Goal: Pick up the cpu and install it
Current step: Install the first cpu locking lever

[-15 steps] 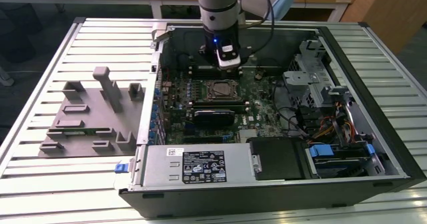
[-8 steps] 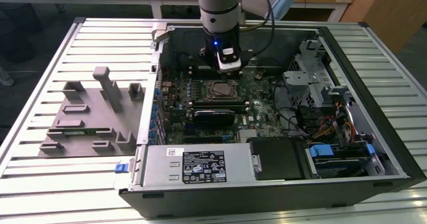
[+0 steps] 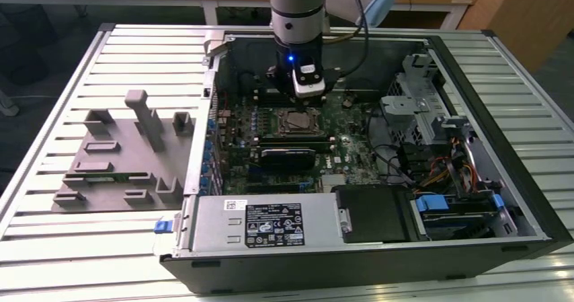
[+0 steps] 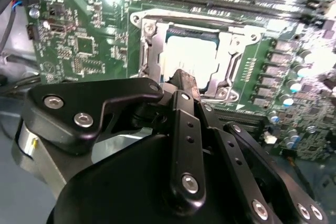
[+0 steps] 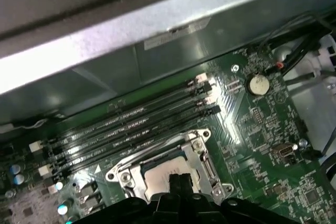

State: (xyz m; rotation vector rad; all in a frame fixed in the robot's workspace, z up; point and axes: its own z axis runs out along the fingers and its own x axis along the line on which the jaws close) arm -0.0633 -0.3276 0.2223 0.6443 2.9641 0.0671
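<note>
The cpu (image 4: 185, 56), a pale silver square with a thin rim, lies flat inside the motherboard's metal socket frame (image 4: 233, 51), whose retention bracket stands open around it. In the exterior view the cpu (image 3: 295, 121) sits mid-board inside the open computer case (image 3: 502, 134). My gripper (image 3: 308, 97) hangs just above the far side of the socket. In both wrist views the black fingertips (image 5: 175, 182) are pressed close together directly over the cpu (image 5: 157, 178), with nothing between them. I cannot tell whether they touch the chip.
A grey plastic fixture (image 3: 126, 161) with upright blocks lies on the slatted table at the exterior view's left. Inside the case are a black finned block (image 3: 287, 157), memory slots (image 5: 131, 124), a power supply (image 3: 269, 224), and a drive cage with cables (image 3: 431, 147).
</note>
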